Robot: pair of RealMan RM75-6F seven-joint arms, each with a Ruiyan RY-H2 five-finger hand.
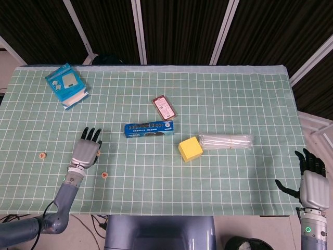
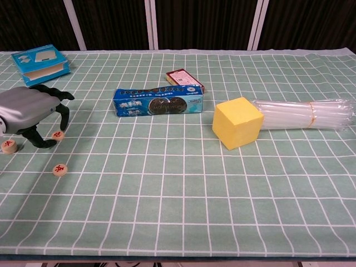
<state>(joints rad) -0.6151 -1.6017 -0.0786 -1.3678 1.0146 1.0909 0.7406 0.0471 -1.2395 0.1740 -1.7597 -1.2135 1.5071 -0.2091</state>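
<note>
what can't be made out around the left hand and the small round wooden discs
- Left hand, chest view: frame edge cuts its wrist; contact between fingertips and the disc beneath unclear.
- That disc, head view: hidden under the hand.
- Red marks on the other wooden discs: too small to read.
- Right hand: outside the chest view.
</note>
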